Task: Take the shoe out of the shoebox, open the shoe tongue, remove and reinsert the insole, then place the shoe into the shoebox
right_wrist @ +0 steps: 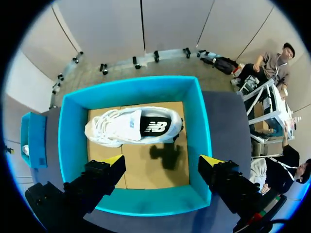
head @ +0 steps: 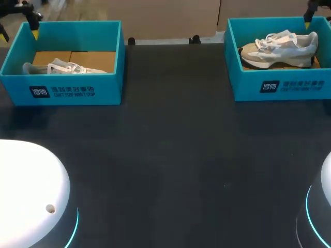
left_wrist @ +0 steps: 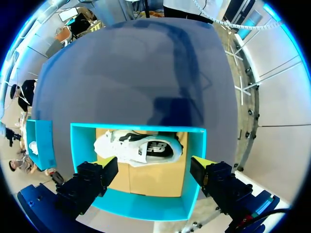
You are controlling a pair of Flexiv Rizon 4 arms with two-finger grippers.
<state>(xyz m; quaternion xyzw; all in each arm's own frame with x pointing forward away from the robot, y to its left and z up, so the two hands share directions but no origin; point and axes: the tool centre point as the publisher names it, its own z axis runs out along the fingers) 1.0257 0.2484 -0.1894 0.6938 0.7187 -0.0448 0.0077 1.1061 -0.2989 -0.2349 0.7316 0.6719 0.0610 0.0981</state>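
In right shoebox [right_wrist: 73, 131]: shoe [right_wrist: 133, 126] upright. In left shoebox [left_wrist: 80, 145]: second shoe [left_wrist: 138, 148]. Above them right gripper [right_wrist: 163, 161] and left gripper [left_wrist: 155, 164], fingers wide apart, empty. Likely light, upper soft, sole stiff: grip heel collar.

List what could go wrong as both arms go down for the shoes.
1. The left shoe lies close against one wall of the left box. The open left gripper could strike that wall on the way down.
2. The right shoe has loose laces that may snag a finger of the open right gripper.
3. Nothing visibly holds the right box, so a snagged shoe might drag it along.
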